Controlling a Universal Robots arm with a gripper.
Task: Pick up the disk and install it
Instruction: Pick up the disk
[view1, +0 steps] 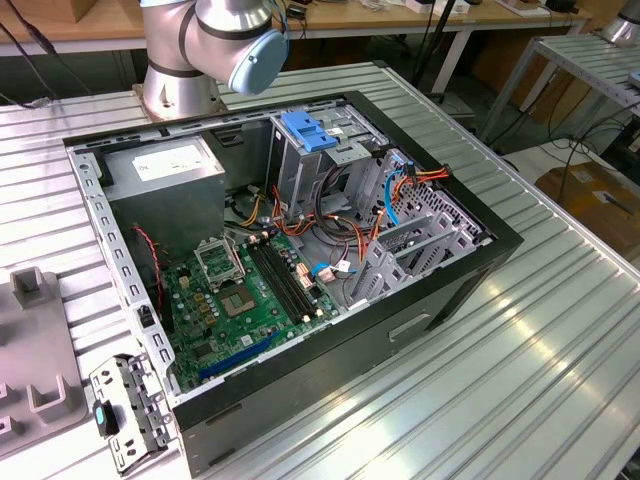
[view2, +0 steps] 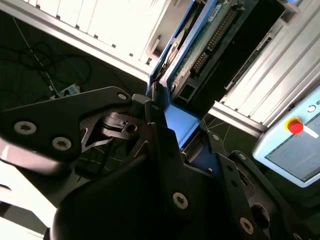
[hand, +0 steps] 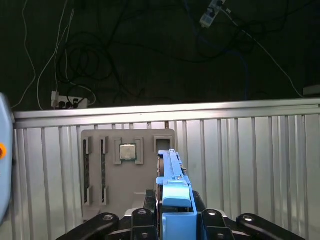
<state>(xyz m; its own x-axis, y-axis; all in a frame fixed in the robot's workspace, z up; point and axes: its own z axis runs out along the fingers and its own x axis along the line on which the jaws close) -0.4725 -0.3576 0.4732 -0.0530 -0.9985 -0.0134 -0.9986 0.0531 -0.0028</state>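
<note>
hand (hand: 173, 215): clamped tight on flat dark grey metal disk (hand: 172, 167) with blue plastic side rails
disk: edge-on, over ribbed silver metal tabletop (hand: 250, 150)

**Colour rundown**

Exterior view: case (view1: 400, 330) is black. Motherboard (view1: 250, 300) is green, at its 7 o'clock. Cage tab (view1: 305, 130) is bright blue, at 12. Grey box (view1: 200, 195) with a white sticker (view1: 165, 160) sits at 10. Cables (view1: 350, 225) are orange, red and yellow, centre out to 2. Table (view1: 520, 380) is silver with parallel ribs. Arm (view1: 215, 40) is silver-grey with a light blue cap (view1: 258, 60).

First wrist view: the disk (hand: 172, 180) shows a blue rail, gripper (hand: 172, 210) is black, tray (hand: 100, 165) is flat grey.

Second wrist view: the disk (view2: 205, 42) shows a green board edged in blue. Button (view2: 295, 126) is red on yellow.
</note>
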